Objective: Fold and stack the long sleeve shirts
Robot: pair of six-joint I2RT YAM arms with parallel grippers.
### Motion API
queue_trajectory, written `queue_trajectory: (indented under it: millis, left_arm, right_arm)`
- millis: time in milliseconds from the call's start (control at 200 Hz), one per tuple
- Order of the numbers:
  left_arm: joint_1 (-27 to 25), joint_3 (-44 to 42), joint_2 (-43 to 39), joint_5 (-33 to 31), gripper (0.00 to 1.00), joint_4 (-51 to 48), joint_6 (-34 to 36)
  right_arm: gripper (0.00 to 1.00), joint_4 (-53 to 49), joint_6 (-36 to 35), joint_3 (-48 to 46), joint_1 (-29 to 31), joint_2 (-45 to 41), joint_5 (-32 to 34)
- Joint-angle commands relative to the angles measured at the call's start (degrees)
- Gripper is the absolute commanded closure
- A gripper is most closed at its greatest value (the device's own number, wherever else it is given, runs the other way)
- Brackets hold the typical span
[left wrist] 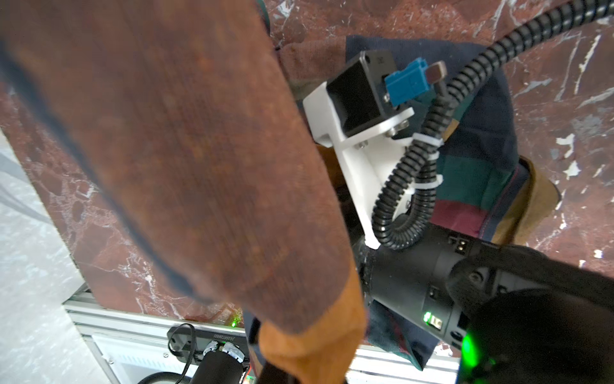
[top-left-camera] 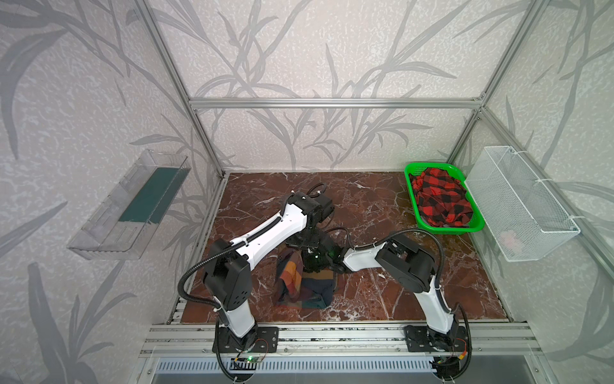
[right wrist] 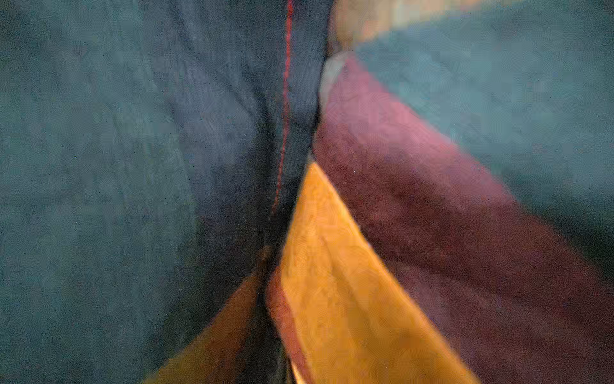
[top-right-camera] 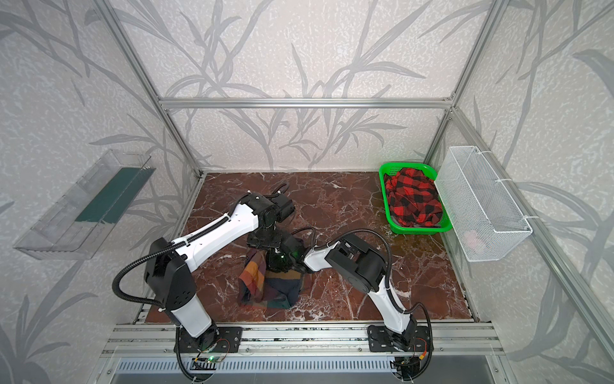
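Observation:
A shirt in navy, orange, green and red blocks (top-left-camera: 304,289) (top-right-camera: 265,289) lies bunched on the front middle of the table. My left gripper (top-left-camera: 296,250) (top-right-camera: 257,247) is shut on a raised part of it. That cloth hangs close before the left wrist camera (left wrist: 199,166). My right gripper (top-left-camera: 315,262) (top-right-camera: 280,262) is down in the same shirt just right of the left one. Its fingers are buried in cloth, and folds (right wrist: 332,266) run together where the jaws sit. A red-and-black check shirt (top-left-camera: 438,199) (top-right-camera: 412,196) lies crumpled in the basket.
The green plastic basket (top-left-camera: 411,196) (top-right-camera: 385,199) stands at the back right of the marble table (top-left-camera: 382,206). A white wire basket (top-left-camera: 518,206) hangs on the right wall and a clear plastic bin (top-left-camera: 133,212) on the left wall. An aluminium rail (top-left-camera: 332,335) runs along the front.

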Motion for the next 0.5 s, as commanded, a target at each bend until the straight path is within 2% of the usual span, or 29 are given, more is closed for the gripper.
queue_trajectory:
  millis: [0,250,495]
  left_arm:
    - [-3.83,-1.59,2.25,0.86,1.00,0.29,-0.34]
    - [-6.82,-4.58,4.92,1.70,1.00,2.51,-1.56]
    - [-7.80,-5.12,6.22,2.24,1.00,3.78,-1.94]
  right_arm:
    - [0.81,-5.84,0.98,-0.43,1.13,2.33,3.25]
    - [0.80,-6.21,0.81,-0.67,1.11,1.26,4.36]
    - [0.73,-6.15,0.71,-1.63,1.06,-1.29,4.82]
